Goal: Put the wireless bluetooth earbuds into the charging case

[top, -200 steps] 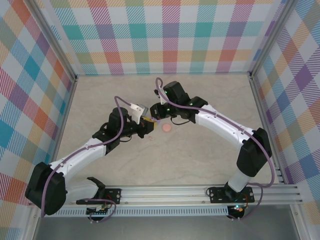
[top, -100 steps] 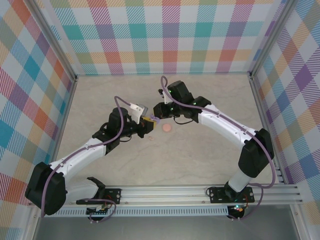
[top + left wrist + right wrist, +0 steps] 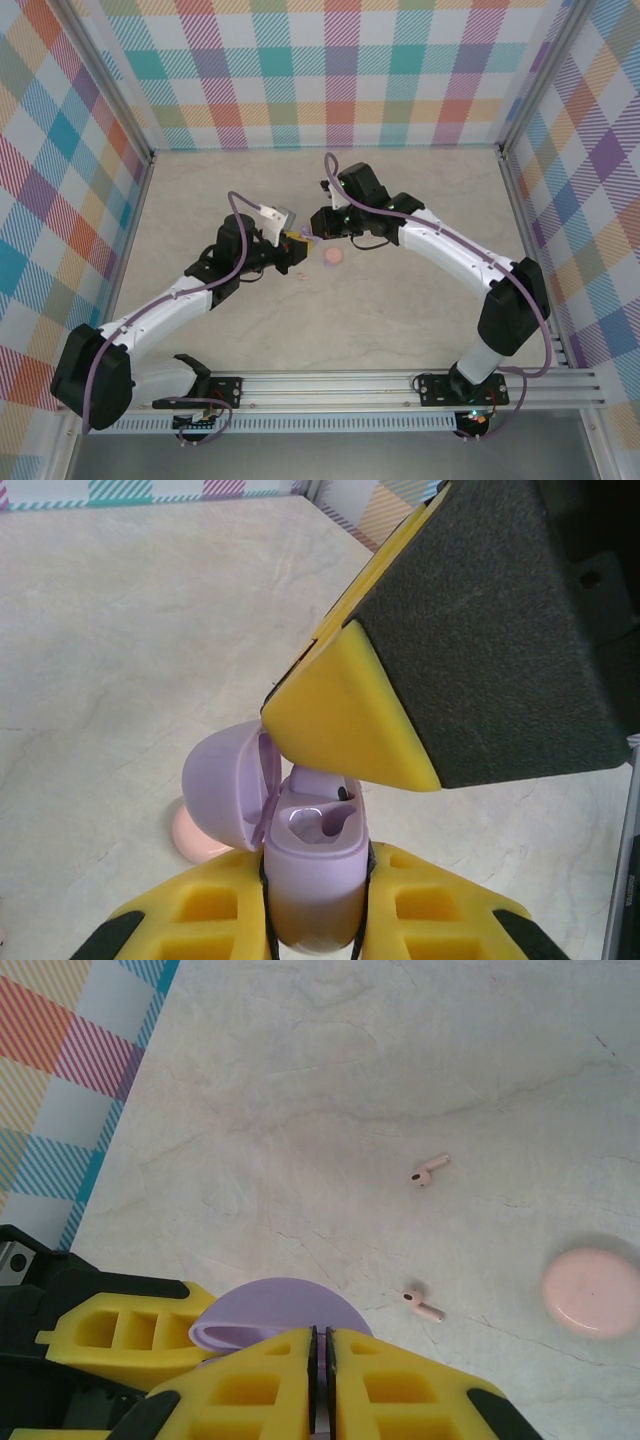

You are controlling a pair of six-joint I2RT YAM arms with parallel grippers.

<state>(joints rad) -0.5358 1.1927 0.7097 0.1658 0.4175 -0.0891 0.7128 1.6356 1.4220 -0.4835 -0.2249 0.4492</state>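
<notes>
The left gripper (image 3: 315, 920) is squeezing the open case (image 3: 310, 845). The right gripper (image 3: 320, 1352) is pinching shut above it; holding what, I cannot tell. Two tiny earbuds (image 3: 430, 1170) are lying nearby, likely slippery; grab the stems.

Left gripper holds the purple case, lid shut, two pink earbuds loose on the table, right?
No, the lid is open, as the left wrist view shows. The left gripper does hold the purple case, and two pink earbuds lie on the table.
</notes>
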